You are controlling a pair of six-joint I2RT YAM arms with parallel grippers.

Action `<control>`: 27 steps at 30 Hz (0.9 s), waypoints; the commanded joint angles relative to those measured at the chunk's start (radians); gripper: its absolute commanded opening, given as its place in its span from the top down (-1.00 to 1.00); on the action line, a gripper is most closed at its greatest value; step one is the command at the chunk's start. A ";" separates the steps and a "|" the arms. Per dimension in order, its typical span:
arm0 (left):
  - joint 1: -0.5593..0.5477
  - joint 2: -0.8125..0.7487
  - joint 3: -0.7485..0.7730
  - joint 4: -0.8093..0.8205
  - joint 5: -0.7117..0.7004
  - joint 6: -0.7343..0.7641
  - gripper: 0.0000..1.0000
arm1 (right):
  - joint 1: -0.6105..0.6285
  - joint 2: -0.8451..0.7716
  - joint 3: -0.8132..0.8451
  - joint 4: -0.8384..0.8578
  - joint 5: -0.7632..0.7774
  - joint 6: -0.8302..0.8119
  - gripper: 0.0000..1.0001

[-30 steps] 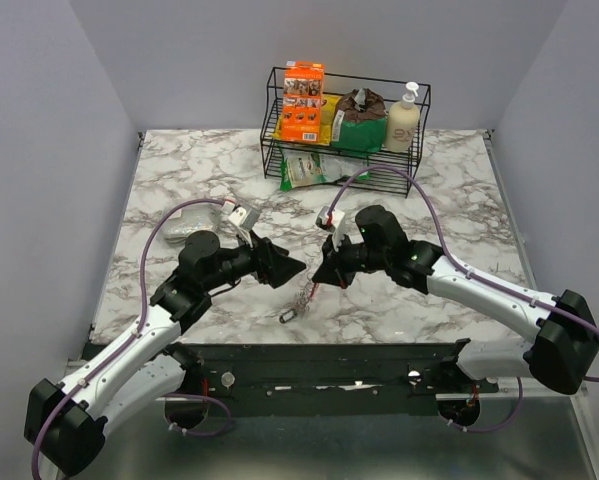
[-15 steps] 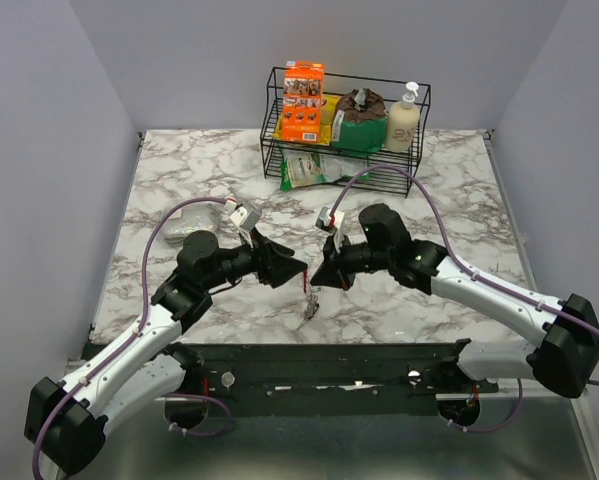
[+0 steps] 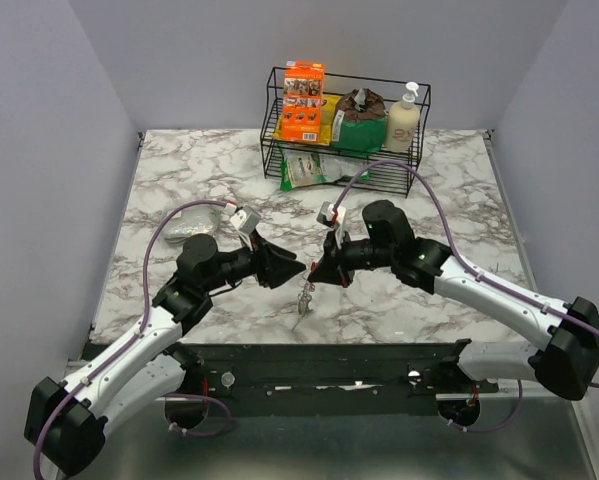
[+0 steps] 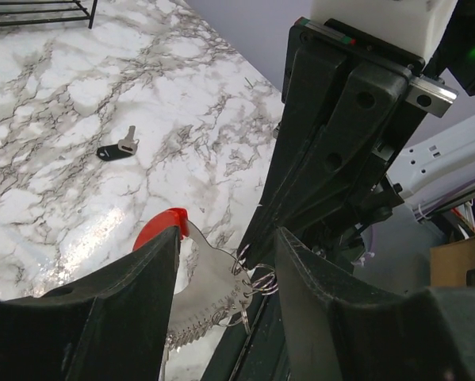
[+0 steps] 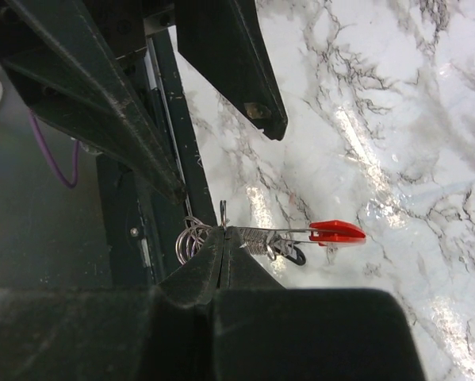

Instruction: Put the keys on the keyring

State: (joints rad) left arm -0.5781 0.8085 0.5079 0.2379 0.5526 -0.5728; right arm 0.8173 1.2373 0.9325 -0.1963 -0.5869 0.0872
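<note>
My right gripper [image 3: 313,272] [image 5: 223,232] is shut on the keyring [image 5: 189,238], a cluster of silver wire rings [image 4: 261,279], and holds it above the marble table [image 3: 419,200]. The keys [image 3: 303,298] dangle from the rings as a small silver bunch. A flat silver blade [image 4: 209,278] with a red cap [image 4: 162,226] [image 5: 336,232] belongs to it. My left gripper [image 3: 295,268] [image 4: 225,238] faces the right one, open, with one finger [image 4: 316,302] on each side of the blade and rings.
A small dark fob [image 4: 118,148] with a silver stub lies on the marble. A black wire rack [image 3: 344,125] with an orange box, a green bag and a soap bottle stands at the back. A green packet [image 3: 309,170] lies before it; a grey pouch [image 3: 189,222] lies far left.
The right gripper has lifted the bunch. The left jaws have narrowed around it, and both grippers have shifted slightly.
</note>
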 commanded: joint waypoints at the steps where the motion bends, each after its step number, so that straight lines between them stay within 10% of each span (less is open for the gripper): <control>1: 0.001 -0.022 -0.023 0.051 0.041 -0.004 -0.14 | 0.005 -0.036 0.032 0.058 -0.062 0.017 0.99; 27: 0.001 -0.052 -0.042 0.165 0.190 -0.050 0.10 | 0.005 -0.116 0.022 0.098 -0.076 0.052 0.99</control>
State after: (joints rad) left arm -0.5781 0.7700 0.4679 0.3599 0.6903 -0.6029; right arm 0.8173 1.1484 0.9325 -0.1425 -0.6380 0.1230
